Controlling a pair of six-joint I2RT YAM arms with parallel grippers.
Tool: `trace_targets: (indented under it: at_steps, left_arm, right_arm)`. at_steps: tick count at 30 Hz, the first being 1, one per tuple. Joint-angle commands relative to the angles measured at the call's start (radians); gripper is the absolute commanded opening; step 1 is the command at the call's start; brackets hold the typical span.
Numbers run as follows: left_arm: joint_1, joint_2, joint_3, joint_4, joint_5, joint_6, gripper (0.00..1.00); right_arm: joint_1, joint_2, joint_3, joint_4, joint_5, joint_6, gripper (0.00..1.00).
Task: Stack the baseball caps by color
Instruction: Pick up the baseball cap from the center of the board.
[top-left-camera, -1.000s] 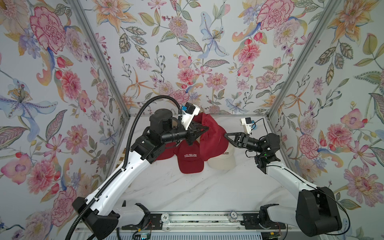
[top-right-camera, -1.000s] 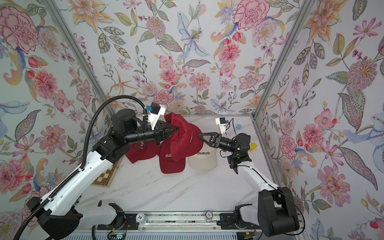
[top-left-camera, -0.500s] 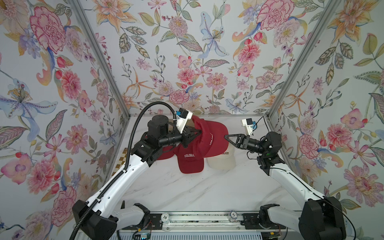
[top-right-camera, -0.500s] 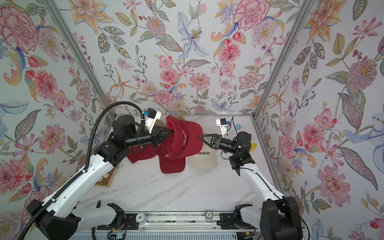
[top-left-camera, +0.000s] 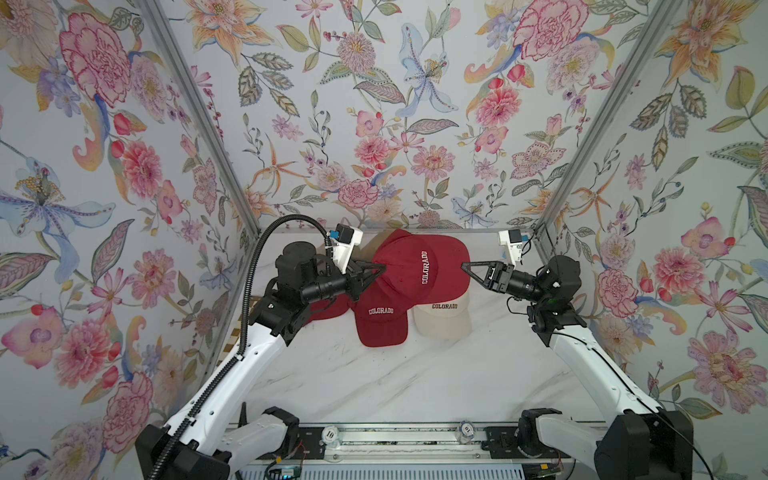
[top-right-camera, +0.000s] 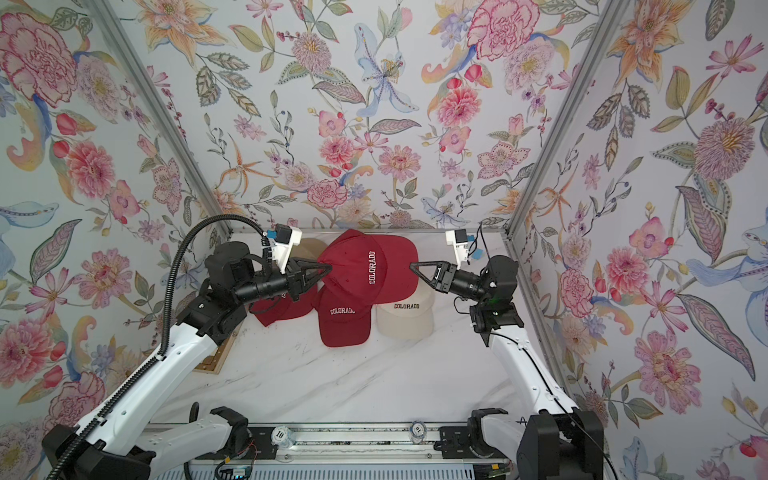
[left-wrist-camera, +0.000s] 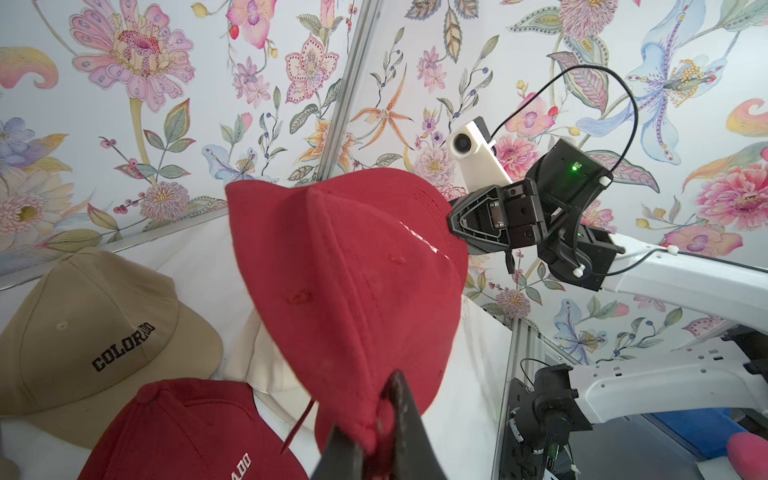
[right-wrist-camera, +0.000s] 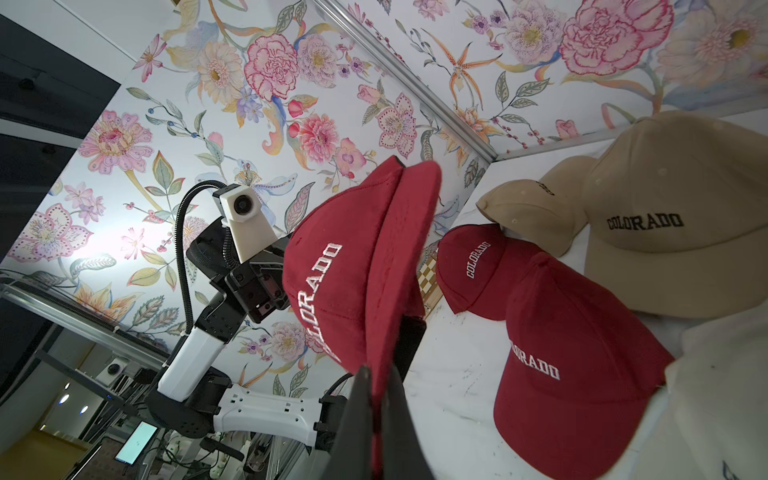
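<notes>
A dark red baseball cap (top-left-camera: 419, 266) (top-right-camera: 365, 266) hangs in the air, stretched between both grippers, COLORADO lettering facing up. My left gripper (top-left-camera: 382, 268) (left-wrist-camera: 376, 428) is shut on its back edge. My right gripper (top-left-camera: 464, 266) (right-wrist-camera: 380, 399) is shut on its brim. Below it on the table lie a second red cap (top-left-camera: 380, 322) (right-wrist-camera: 569, 353), a third red cap (top-left-camera: 332, 307) partly under my left arm, and a cream cap (top-left-camera: 442, 318). Two tan caps (right-wrist-camera: 681, 224) (right-wrist-camera: 528, 208) sit by the back wall.
A checkered wooden board (top-right-camera: 220, 357) lies at the table's left edge under my left arm. Floral walls close in the back and both sides. The marble table (top-left-camera: 395, 382) stretches bare toward the front rail.
My right gripper reached in and shut on the raised red cap's brim. The left gripper drew back to the left with the cap, which now spreads flat between both.
</notes>
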Motion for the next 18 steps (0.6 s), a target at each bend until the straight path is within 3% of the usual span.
trace_targets:
  at_steps: [1, 4, 9, 11, 14, 18]
  left_arm:
    - [0.024, -0.036, -0.022, 0.055, 0.034, -0.029, 0.0]
    - [0.027, -0.045, -0.055, 0.106, 0.066, -0.061, 0.01]
    - [0.029, -0.059, -0.108, 0.193, 0.096, -0.104, 0.68]
    - [0.029, -0.055, -0.121, 0.226, 0.106, -0.125, 0.79]
    - [0.03, -0.044, -0.132, 0.247, 0.104, -0.136, 0.87]
    - [0.035, -0.03, -0.14, 0.23, 0.08, -0.129, 0.9]
  right_arm:
    - [-0.025, -0.01, 0.043, -0.042, 0.018, -0.045, 0.0]
    - [-0.024, 0.005, 0.059, -0.034, 0.019, -0.043, 0.0]
    - [-0.02, 0.017, 0.082, -0.026, 0.015, -0.043, 0.0]
    - [-0.019, 0.014, 0.083, -0.026, 0.017, -0.043, 0.0]
    - [-0.013, 0.009, 0.081, -0.024, 0.023, -0.044, 0.0]
    - [-0.007, 0.009, 0.087, -0.021, 0.024, -0.044, 0.0]
